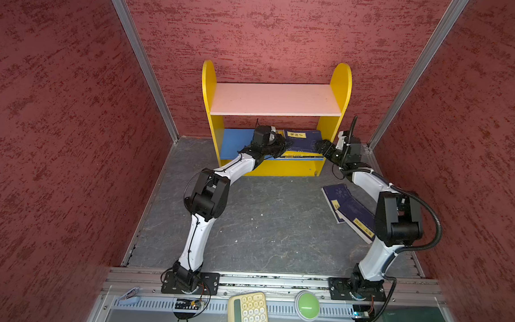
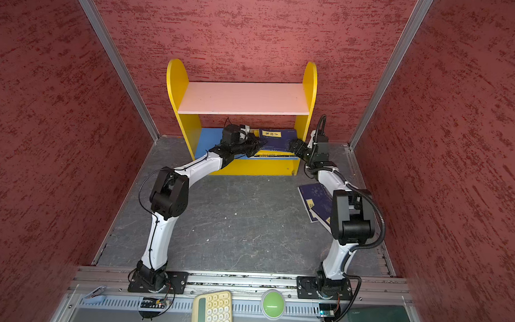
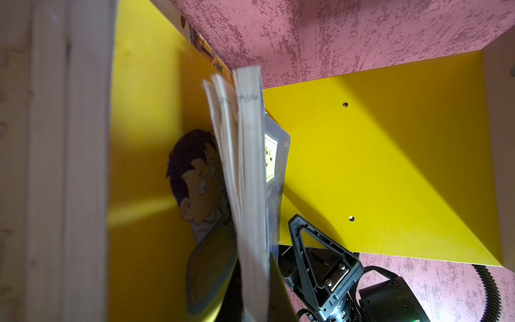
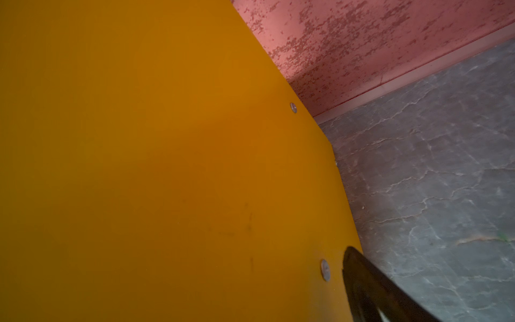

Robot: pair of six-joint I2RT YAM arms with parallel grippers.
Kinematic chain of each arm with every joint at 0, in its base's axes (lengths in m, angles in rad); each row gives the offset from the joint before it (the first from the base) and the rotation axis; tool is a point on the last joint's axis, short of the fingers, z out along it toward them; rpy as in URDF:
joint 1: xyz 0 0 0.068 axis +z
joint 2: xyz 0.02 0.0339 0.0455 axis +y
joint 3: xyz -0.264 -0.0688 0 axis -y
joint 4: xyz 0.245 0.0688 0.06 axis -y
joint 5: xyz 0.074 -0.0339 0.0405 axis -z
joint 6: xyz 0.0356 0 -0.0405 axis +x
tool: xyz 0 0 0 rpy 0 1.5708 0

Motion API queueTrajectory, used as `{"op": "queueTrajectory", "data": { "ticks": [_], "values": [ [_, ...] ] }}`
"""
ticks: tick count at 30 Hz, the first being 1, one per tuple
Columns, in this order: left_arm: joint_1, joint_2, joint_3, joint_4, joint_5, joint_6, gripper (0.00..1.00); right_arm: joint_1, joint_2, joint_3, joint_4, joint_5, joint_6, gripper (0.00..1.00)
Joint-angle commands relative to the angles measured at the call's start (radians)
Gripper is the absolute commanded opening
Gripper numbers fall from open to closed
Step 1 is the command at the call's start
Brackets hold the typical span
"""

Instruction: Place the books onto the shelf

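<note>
1. The shelf (image 1: 279,168) stands at the back of the table (image 1: 263,226), against the red wall. Its pink upper board (image 1: 276,99) carries nothing.
2. A stack of books (image 1: 302,141) lies flat on the right part of the blue lower board (image 1: 236,140). A navy book (image 3: 274,156) with a yellow label is on top. The left wrist view shows a yellow book (image 3: 195,178) with a cartoon figure lower in the stack.
3. Two navy books (image 1: 349,210) lie overlapping on the table to the right, partly under the right arm.
4. The left end effector (image 1: 282,145) is at the left edge of the stack with its jaws nearly closed. Its fingers are hidden, so whether they pinch a book cannot be told.
5. The right end effector (image 1: 320,146) is at the right edge of the stack with its jaws wide. It holds nothing that can be seen. One finger (image 4: 370,287) shows close to the yellow outer face of the shelf's right side.
</note>
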Motion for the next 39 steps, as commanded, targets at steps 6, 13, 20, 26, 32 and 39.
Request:
{"op": "queueTrajectory", "data": {
  "ticks": [6,13,20,26,32,39],
  "values": [
    [-0.012,0.0,-0.002,0.016,-0.025,-0.012,0.05,0.003,-0.042,-0.04,0.063,-0.044,-0.023,0.97],
    [-0.012,0.006,0.016,-0.018,-0.031,-0.017,0.05,0.011,-0.027,-0.063,0.03,-0.021,-0.077,0.96],
    [-0.012,0.007,0.032,-0.061,-0.033,-0.015,0.13,0.013,0.006,-0.07,0.004,0.094,-0.096,0.9],
    [-0.01,-0.016,0.034,-0.112,-0.059,0.002,0.32,0.012,0.004,-0.094,0.006,0.125,-0.091,0.89],
    [0.011,-0.041,0.039,-0.151,-0.08,0.032,0.59,0.012,0.017,-0.081,0.011,0.127,-0.078,0.88],
    [0.025,-0.064,0.047,-0.242,-0.124,0.084,0.69,0.012,0.018,-0.067,-0.001,0.114,-0.077,0.88]
  ]
}}
